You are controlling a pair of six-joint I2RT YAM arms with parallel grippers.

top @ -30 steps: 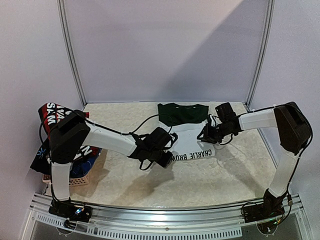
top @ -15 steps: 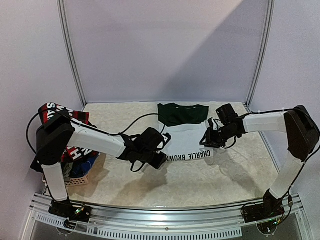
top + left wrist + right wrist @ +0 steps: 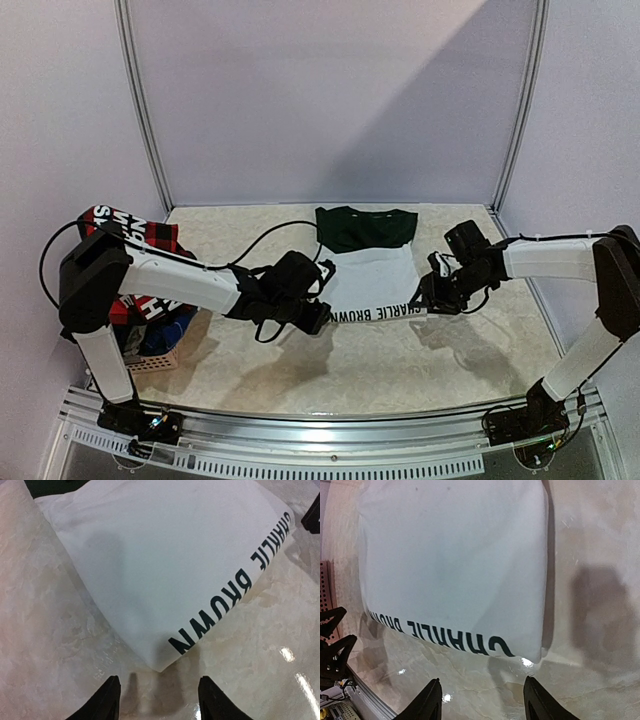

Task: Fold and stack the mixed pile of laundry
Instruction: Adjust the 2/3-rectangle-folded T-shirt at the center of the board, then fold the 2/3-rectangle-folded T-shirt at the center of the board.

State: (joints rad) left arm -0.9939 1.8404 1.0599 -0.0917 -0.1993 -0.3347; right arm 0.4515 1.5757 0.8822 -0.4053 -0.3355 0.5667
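Observation:
A white-and-dark-green T-shirt [image 3: 368,268] with black "CHARLIE BROWN" lettering lies flat on the table, green part at the back. My left gripper [image 3: 318,318] is open and empty, just off the shirt's near left corner [image 3: 159,667]. My right gripper [image 3: 428,298] is open and empty, just off the near right corner [image 3: 532,655]. The white folded part lies in the upper part of both wrist views [image 3: 165,565] [image 3: 455,565]. The rest of the laundry pile [image 3: 135,270], with a red-black plaid shirt with white lettering on top, sits in a basket at the far left.
A small pinkish woven basket [image 3: 160,358] stands at the table's left edge under the pile. The marbled tabletop [image 3: 400,370] lies bare in front of the shirt. Metal frame posts and walls close in the back and sides.
The right gripper has moved toward the near edge, from over the shirt's right side to its near right corner. The shirt now lies flatter with its lettered hem stretched straight.

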